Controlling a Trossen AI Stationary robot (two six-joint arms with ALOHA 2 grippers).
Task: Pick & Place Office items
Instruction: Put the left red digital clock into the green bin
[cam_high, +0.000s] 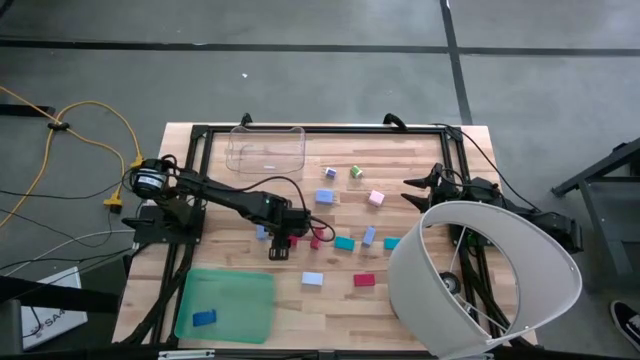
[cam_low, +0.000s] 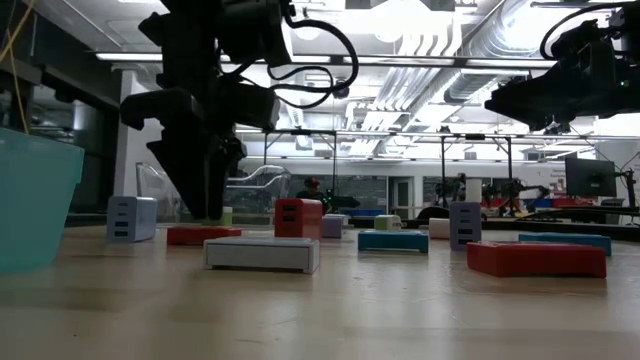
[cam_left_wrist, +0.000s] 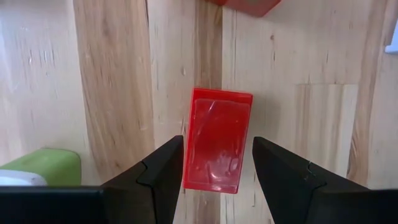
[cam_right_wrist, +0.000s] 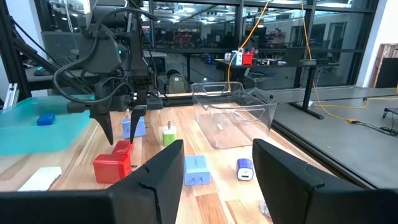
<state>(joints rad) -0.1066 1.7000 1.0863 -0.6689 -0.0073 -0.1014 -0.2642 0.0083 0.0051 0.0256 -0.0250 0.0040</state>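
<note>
The left gripper (cam_left_wrist: 214, 171) is open, holding nothing, fingers either side of the flat red block (cam_left_wrist: 216, 140), which lies beside the green block (cam_left_wrist: 43, 165). I'd drop straight down, then squeeze its long sides

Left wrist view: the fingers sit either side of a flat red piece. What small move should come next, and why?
Probably lower the open left gripper to the flat red piece. Its open fingers are still above and either side of the piece lying flat on the table, with a gap showing on each side, so it is not yet gripped. The right gripper waits at the right side.
</note>
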